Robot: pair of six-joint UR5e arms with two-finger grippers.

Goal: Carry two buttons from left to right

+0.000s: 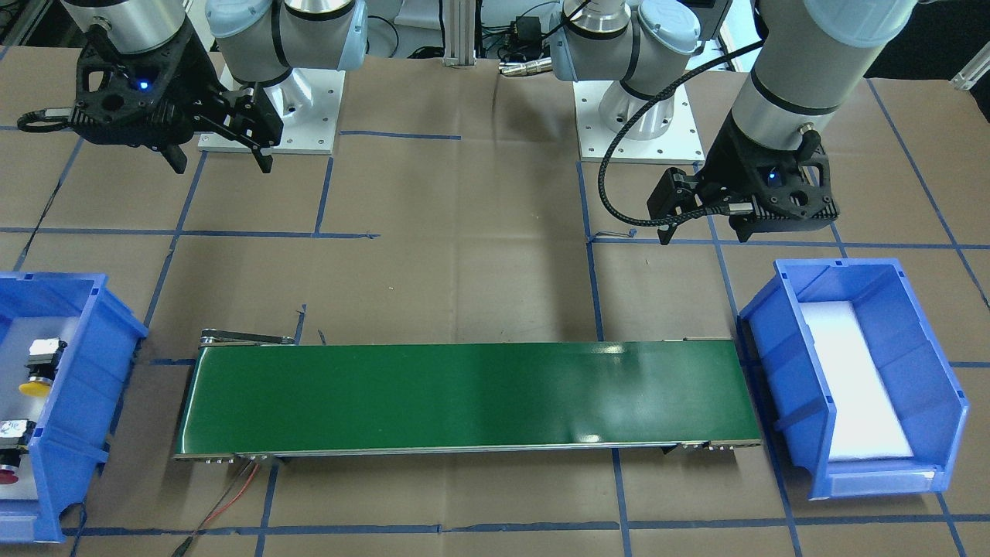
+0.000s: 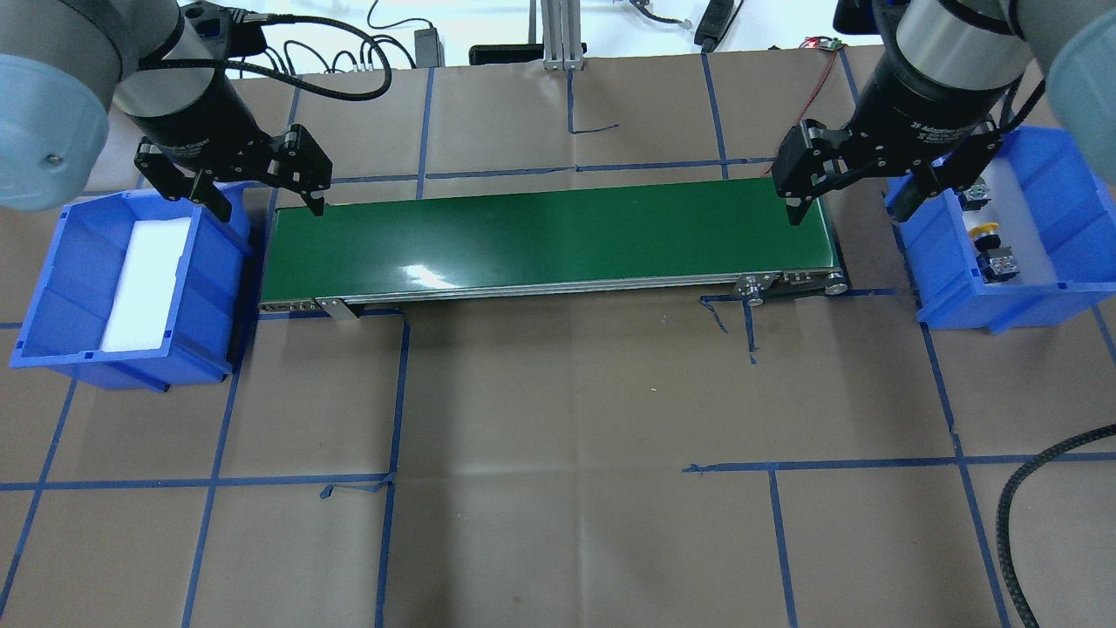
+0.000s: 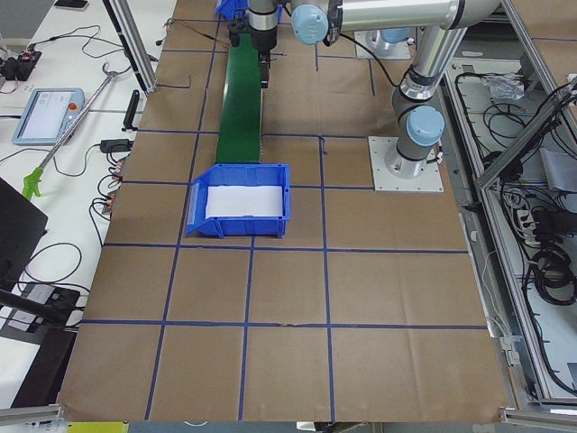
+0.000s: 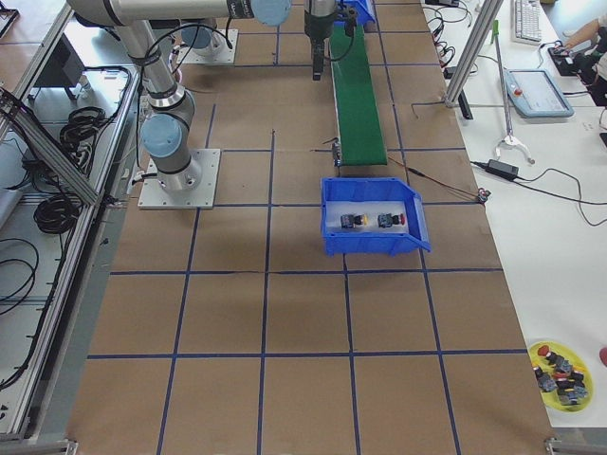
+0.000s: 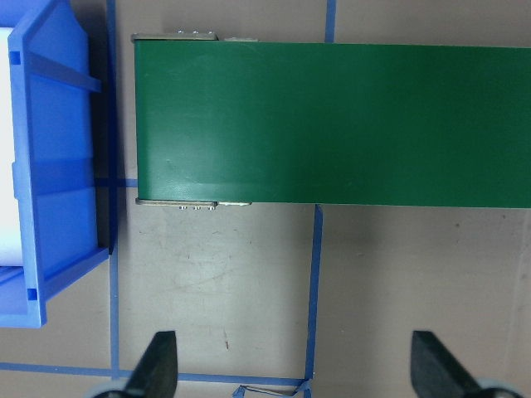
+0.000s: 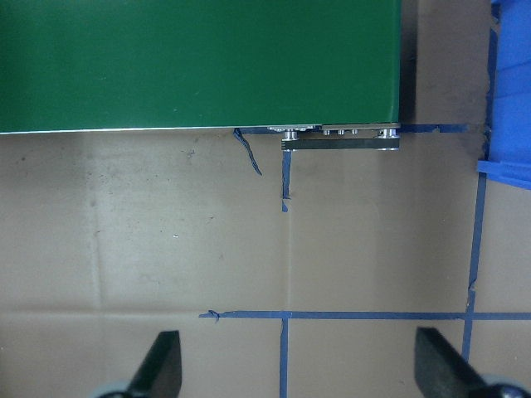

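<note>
**Hovering with both end effectors wide open, buttons in the right-hand bin**

You have both buttons lying in the blue bin [image 1: 81, 371] on the robot's right side, just off that end of the green conveyor belt [image 1: 464, 394]. The yellow-capped button [image 1: 42, 363] lies on its side on the bin's white liner, with its cap turned away from the robot. The red-capped button [image 1: 14, 445] lies just beyond it, farther from the robot, turned the same way. The two are close together, but they do not touch.

Your right end effector [image 2: 847, 216] hangs above the tabletop [image 1: 464, 271] near the belt's right end, beside that bin. Its fingers are spread far apart and nothing sits between them. The right wrist camera shows both fingertips at the lower corners of its view, over brown paper and blue tape lines.

Your left end effector [image 2: 270, 209] hangs near the belt's other end, next to a second blue bin [image 1: 773, 348] lined with a white foam pad [image 1: 851, 379]. Its fingers are also spread wide and grip nothing.
</note>
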